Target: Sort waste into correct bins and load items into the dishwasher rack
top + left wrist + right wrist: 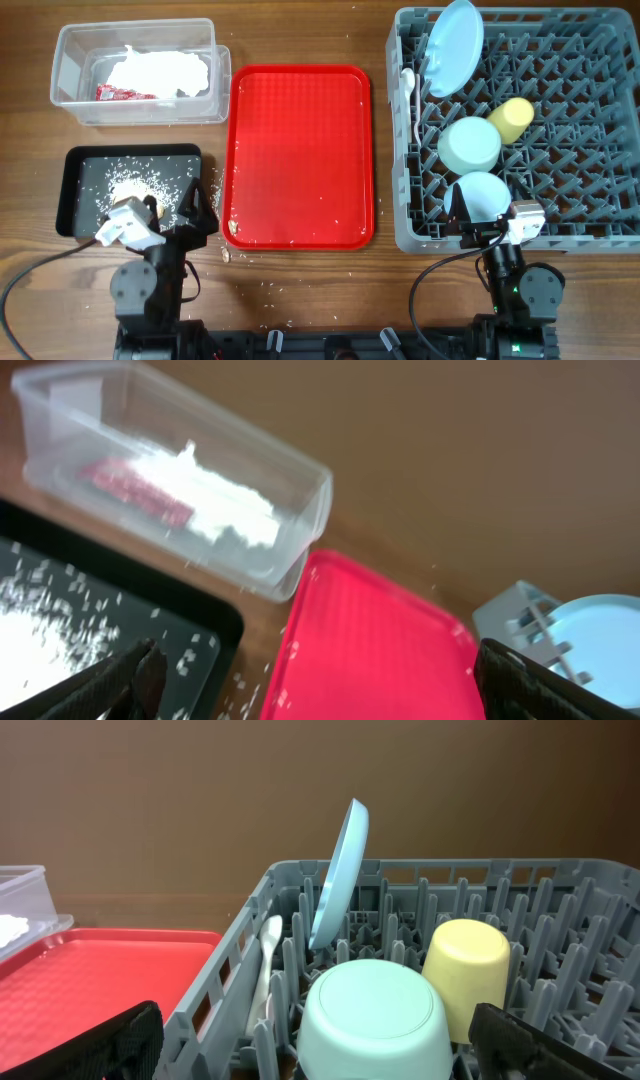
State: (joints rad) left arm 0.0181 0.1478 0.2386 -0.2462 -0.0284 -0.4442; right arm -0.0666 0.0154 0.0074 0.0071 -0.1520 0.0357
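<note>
Jaws wide on both, arms folded low: left gripper (pixel 199 207) by the black tray's (pixel 75 160) near-right corner, right gripper (pixel 315 1020) seemingly over the dishwasher rack's (pixel 600 235) near rim.

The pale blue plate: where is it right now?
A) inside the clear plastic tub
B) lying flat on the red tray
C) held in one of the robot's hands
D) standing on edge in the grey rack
D: the pale blue plate stands on edge, leaning a little, between the upright pegs near a corner of the grey dishwasher rack, with no hand touching it.
</note>
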